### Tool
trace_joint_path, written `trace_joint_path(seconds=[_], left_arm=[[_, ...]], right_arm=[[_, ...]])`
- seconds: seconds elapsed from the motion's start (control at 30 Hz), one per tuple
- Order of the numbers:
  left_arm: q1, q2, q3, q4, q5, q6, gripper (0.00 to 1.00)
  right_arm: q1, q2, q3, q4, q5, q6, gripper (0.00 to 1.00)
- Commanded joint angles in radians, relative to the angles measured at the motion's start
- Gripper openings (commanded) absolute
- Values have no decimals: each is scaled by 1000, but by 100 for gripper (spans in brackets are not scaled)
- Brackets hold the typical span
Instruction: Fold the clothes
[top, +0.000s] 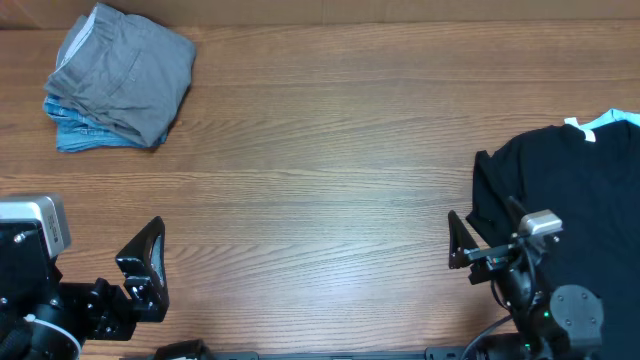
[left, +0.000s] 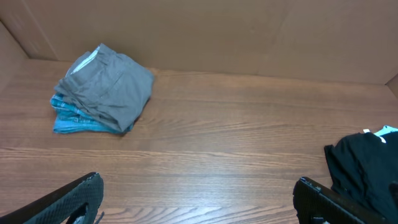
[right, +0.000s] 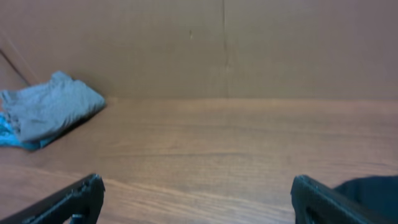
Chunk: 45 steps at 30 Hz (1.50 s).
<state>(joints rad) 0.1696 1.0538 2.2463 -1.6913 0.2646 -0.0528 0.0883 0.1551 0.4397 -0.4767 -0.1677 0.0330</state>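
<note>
Overhead, we found the shorts (top: 125, 70) in the upper left of the frame. They lay as a compact grey-olive bundle on top of a light-blue denim garment (top: 80, 132), whose edge peeked out below and to the left. A black T-shirt (top: 570, 190) lay spread at the right edge, well apart from the bundle, with bare wooden table (top: 330, 170) between them. The left gripper (left: 199, 208) sat at the bottom left of the overhead frame, and the right gripper (right: 199, 205) at the bottom right, beside the T-shirt. Both had their jaws spread wide with nothing between them, and both were far from the shorts.

We judged the shorts to be soft, light cotton that would sag and slide rather than hold a shape. The waistband, which showed as a pale strip at the top of the bundle in the left wrist view, likely had more body. That thicker band, or a doubled corner, seemed the safest place to pinch. Since the shorts rested directly on the denim, a deep grab risked catching both, so we thought a shallow pinch on the top layer wiser. They looked already folded, though we could not tell how neatly.

We saw no box, basket or other container; only a plain brown board (right: 224, 50) stood behind the table.
</note>
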Motion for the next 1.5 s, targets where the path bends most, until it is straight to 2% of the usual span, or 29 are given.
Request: trace_joint_path(seconds=[0.0,0.13,0.27,0.5,1.47], left_arm=[[-7,2,0,2,-6,-14,100],[-7,2,0,2,-6,-14,100],[-7,2,0,2,-6,-14,100],[-7,2,0,2,-6,-14,100],[-7,2,-1,2,-1,-18,100]], right_arm=[[-6,-79,-126,84,8,-2,100],[-5,-151,-248,168,5,28,100],[-5,-152,-328,217,-6,78,100],[-5,-152,-400,342,-16,79,100],[-5,-152,-407,359,-16,79,100]])
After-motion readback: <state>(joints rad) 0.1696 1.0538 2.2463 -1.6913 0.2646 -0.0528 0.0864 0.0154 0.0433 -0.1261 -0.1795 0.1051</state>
